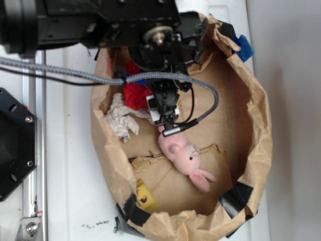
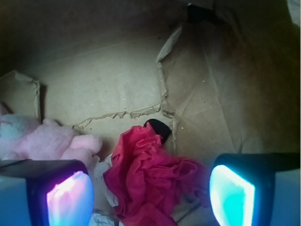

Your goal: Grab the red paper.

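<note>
Your gripper (image 2: pixel 150 188) hangs spread and empty, the red paper (image 2: pixel 148 181) sitting right between its pads (image 2: pixel 70 197), so drop straight down.

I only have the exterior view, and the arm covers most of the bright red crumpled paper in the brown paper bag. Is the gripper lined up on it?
Observer: Yes. In the wrist view the red paper sits roughly centred in the gap between the fingers of the gripper.
Operator: Jaws open or shut?
Observer: Open. Neither pad has closed on the paper.
Operator: Anything else in the gap?
Observer: The pink plush bunny lies outside it, beyond one finger. A bit of off-white crumpled paper peeks out beside the red wad.
</note>
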